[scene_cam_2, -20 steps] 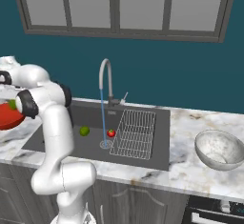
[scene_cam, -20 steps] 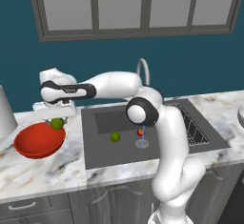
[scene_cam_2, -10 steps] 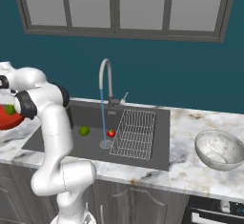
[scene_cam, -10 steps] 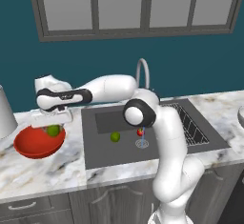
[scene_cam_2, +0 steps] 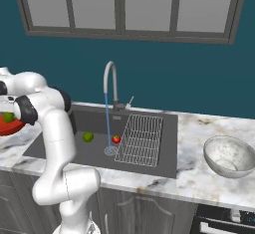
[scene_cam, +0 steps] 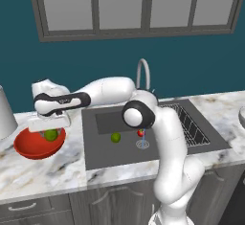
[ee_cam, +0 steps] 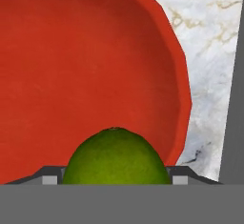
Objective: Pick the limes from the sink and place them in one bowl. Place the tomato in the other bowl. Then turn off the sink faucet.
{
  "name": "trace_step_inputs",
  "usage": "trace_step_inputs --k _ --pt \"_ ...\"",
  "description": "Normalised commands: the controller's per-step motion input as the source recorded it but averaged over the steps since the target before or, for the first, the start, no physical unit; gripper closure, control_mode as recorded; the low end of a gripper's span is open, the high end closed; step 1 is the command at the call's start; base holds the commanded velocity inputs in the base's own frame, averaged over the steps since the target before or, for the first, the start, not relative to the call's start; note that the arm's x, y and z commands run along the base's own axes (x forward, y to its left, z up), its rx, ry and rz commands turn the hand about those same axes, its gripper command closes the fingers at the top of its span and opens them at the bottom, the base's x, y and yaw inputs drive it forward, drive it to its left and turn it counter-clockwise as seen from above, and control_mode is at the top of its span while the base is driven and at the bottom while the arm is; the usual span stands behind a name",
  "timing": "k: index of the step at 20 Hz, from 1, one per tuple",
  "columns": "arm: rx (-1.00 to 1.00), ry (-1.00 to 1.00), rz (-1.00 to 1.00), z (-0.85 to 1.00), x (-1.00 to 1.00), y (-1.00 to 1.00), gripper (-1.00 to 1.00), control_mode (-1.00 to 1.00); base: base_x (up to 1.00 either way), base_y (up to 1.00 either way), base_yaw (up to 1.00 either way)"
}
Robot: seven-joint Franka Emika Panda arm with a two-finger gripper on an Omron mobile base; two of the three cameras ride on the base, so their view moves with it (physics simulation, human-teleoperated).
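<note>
One lime is nearly delivered. Over the last second the arm has carried the first lime (scene_cam: pixel 50 134) down from rim height into the hollow of the red-orange bowl (scene_cam: pixel 28 148), which sits on the counter (scene_cam: pixel 43 176) left of the sink (scene_cam: pixel 103 147). The end effector (scene_cam: pixel 50 129) hangs low over that bowl with its jaws closed on the fruit. In the hand view the lime fills the whole gap between the two tips, so it looks held, not yet let go. By this reading, release is the step in hand, and the first of three placements is almost complete.

The second lime (scene_cam: pixel 115 137) lies on the sink floor, with the tomato (scene_cam: pixel 141 133) to its right beside the drain; the two are apart. The sink faucet (scene_cam_2: pixel 110 86) runs, its stream (scene_cam_2: pixel 107 123) falling just left of the tomato. The pale grey-white bowl (scene_cam_2: pixel 224 161) waits on the counter well to the right, past the wire rack (scene_cam_2: pixel 142 138).

For room, the bowl's rim rises close on the right of the lime in the hand view, so a straight lift out seems safest. The return reach must clear the sink's left wall.
</note>
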Motion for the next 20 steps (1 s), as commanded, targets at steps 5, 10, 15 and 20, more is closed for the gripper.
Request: trace_step_inputs --k 5,10,15,20 --pt "0.0 -0.07 -0.03 -0.01 -0.1 0.06 1.0 -1.0 0.0 0.0 0.0" --pt "0.0 -0.11 -0.04 0.0 -0.04 0.02 1.0 -1.0 0.0 0.0 0.0" --pt "0.03 -0.06 -0.01 0.0 0.0 0.0 1.0 -1.0 0.0 0.0 0.0" --pt "0.11 -0.04 0.0 0.0 0.0 0.0 1.0 -1.0 0.0 0.0 0.0"
